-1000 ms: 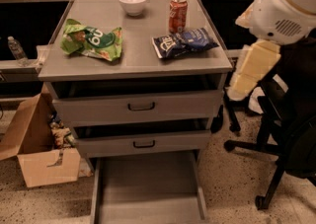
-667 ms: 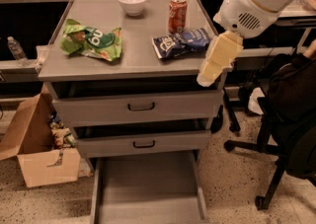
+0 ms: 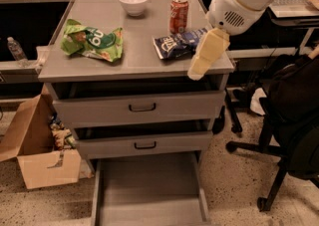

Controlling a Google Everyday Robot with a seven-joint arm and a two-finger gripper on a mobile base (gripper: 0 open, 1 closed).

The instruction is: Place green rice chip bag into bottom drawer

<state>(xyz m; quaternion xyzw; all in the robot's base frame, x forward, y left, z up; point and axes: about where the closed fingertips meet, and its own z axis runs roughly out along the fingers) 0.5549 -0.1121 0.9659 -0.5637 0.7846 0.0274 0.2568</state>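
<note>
Camera view: gripper [image 3: 197, 72], opening indeterminable, hung at the table's [image 3: 139, 63] front edge; green rice chip bag [image 3: 92, 41] lay well apart beyond the blue chip bag [image 3: 177, 45], which a careless reach might sweep off. Bottom drawer [image 3: 149, 195] stood open below.
</note>
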